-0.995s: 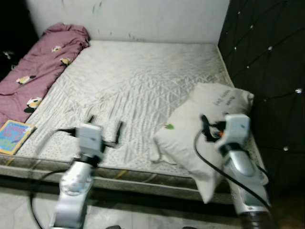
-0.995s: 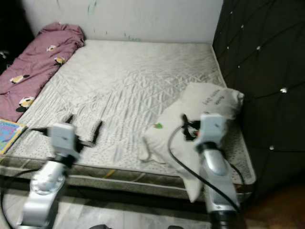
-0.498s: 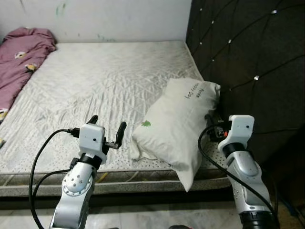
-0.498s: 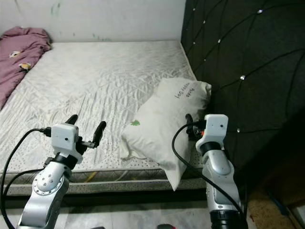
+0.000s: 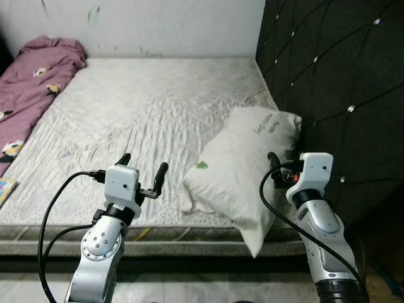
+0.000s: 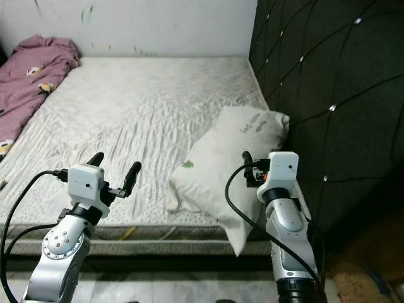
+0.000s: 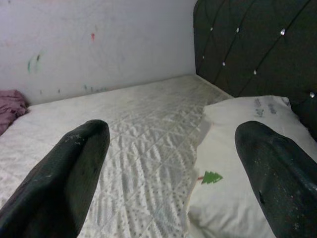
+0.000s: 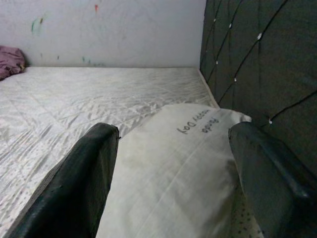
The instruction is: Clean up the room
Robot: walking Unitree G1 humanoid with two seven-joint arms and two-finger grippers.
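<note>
A white pillow (image 5: 243, 170) with a small green tree print lies at the near right corner of the quilted mattress (image 5: 145, 107), one end against the dark headboard and the other hanging over the near edge. My left gripper (image 5: 143, 162) is open over the mattress's near edge, left of the pillow, holding nothing. In the left wrist view the left gripper (image 7: 171, 126) points along the bed with the pillow (image 7: 247, 163) to one side. My right gripper (image 8: 174, 129) is open just short of the pillow (image 8: 183, 163), by its headboard end, and holds nothing.
A crumpled purple blanket (image 5: 38, 76) with small prints lies along the bed's far left side. The dark tufted headboard (image 5: 334, 76) stands on the right and a pale wall (image 5: 158, 25) at the back. A colourful book corner (image 5: 3, 189) shows at the left edge.
The camera swung right, then slightly back left, so the bed shifted in view. Both arms keep the same raised pose with open fingers. The pillow lies where it was.
</note>
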